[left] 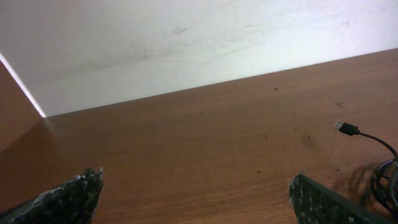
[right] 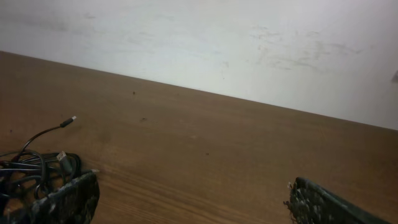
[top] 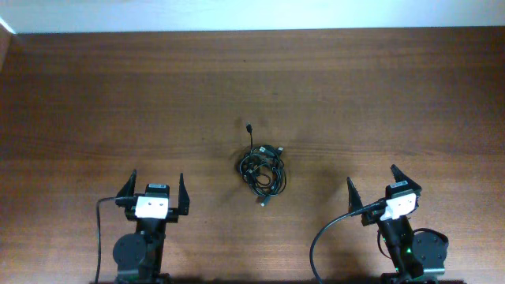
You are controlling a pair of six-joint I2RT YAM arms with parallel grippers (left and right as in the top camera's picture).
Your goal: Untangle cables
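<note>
cables point(top: 260, 167) whole only overhead, between left hand point(top: 157, 174) and right hand point(top: 371, 173), both released

Both arms point(top: 144, 241) were black, on round bases. The left end effector point(top: 157, 177) and right end effector point(top: 371, 175) each had a white block point(top: 151, 207) behind two pointed black fingers point(top: 128, 188) with grey-speckled pads. A thick black cable point(top: 99, 237) curved from each arm.
</note>
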